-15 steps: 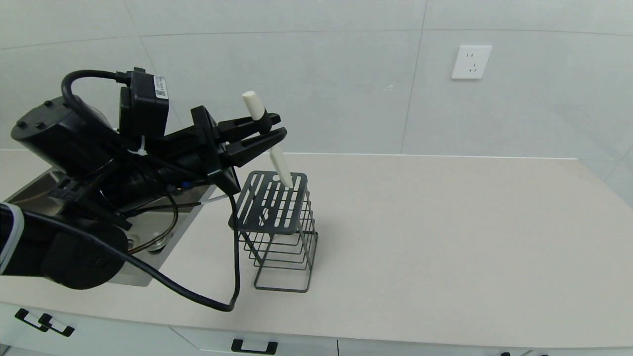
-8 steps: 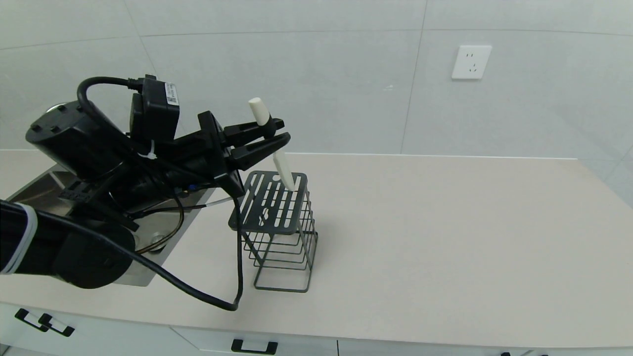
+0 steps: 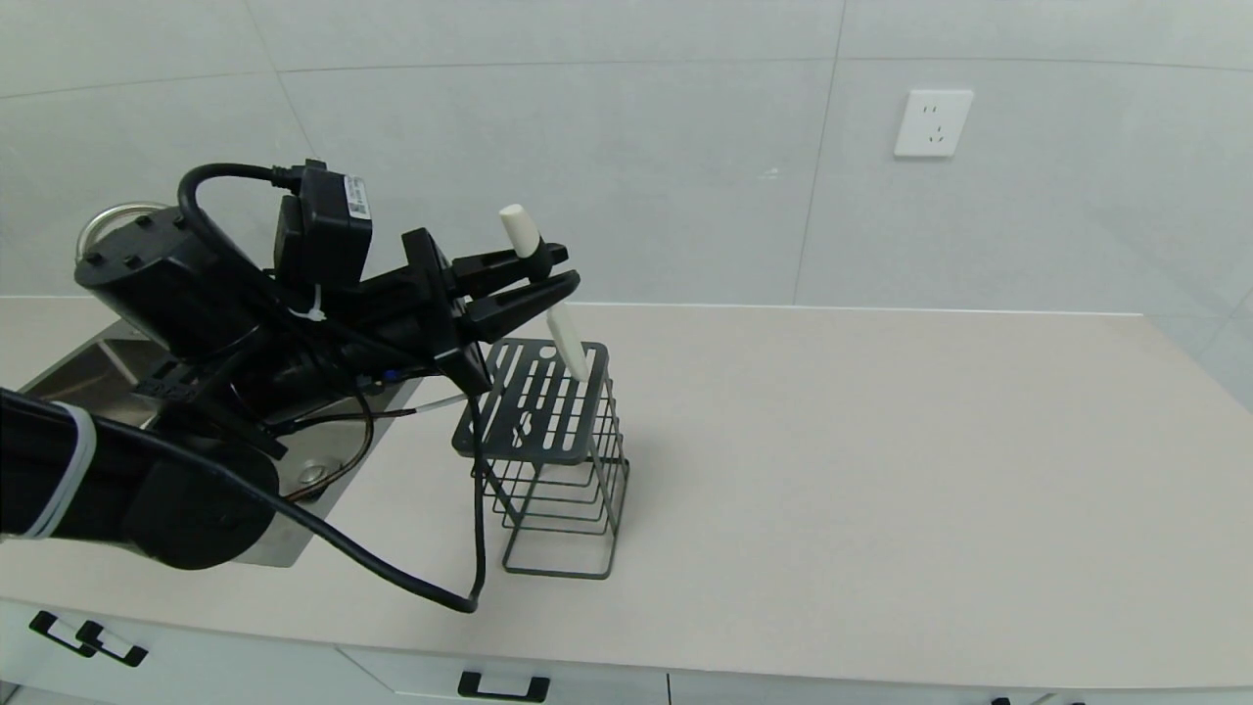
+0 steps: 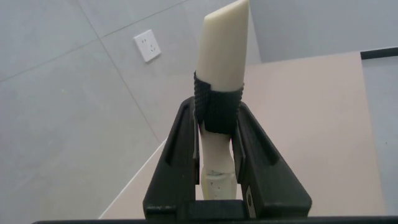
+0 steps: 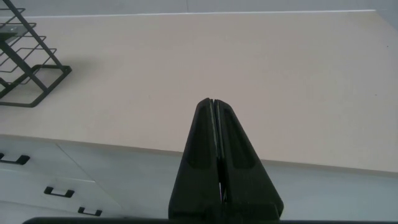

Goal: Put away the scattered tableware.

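My left gripper point(image 3: 543, 276) is shut on a white utensil handle point(image 3: 517, 227), held steeply tilted above the black wire cutlery rack point(image 3: 548, 460). The lower end of the white utensil point(image 3: 570, 351) is still above the rack's slotted top plate point(image 3: 529, 401) at its far right corner. In the left wrist view the white utensil point(image 4: 222, 56) sticks out between the black fingers point(image 4: 180, 162), gripped at a ridged pad. My right gripper point(image 5: 216, 118) is shut with nothing in it, hovering over the front edge of the counter.
A steel sink point(image 3: 88, 377) lies left of the rack, partly hidden by my left arm. The beige countertop point(image 3: 881, 460) stretches wide to the right. A wall socket point(image 3: 933, 122) sits on the tiled wall. Drawer handles point(image 3: 503, 685) run below the counter's front edge.
My left arm has shifted slightly right and its wrist has come down; the white utensil moved with it and stands a bit lower, its tip staying above the rack's top plate.
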